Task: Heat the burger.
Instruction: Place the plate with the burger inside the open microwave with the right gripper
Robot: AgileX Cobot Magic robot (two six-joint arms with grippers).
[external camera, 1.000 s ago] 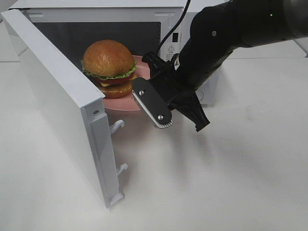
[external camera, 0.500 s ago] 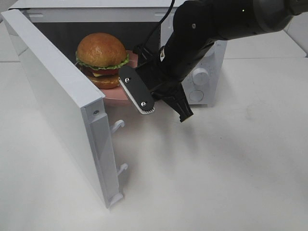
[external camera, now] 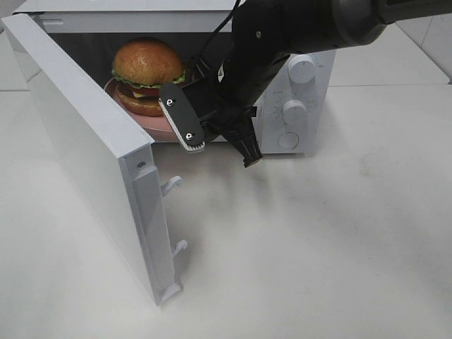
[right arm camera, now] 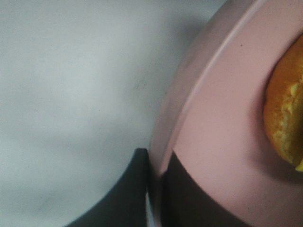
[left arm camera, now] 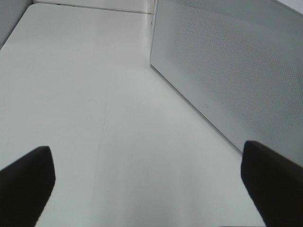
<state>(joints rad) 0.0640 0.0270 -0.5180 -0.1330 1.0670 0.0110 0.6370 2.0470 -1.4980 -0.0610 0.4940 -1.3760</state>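
Burger is sitting on a pink plate inside the open microwave, at the far side of the worktop. Right tool is grasping the plate's near rim; left tool is hanging released, fingers apart, above the worktop.
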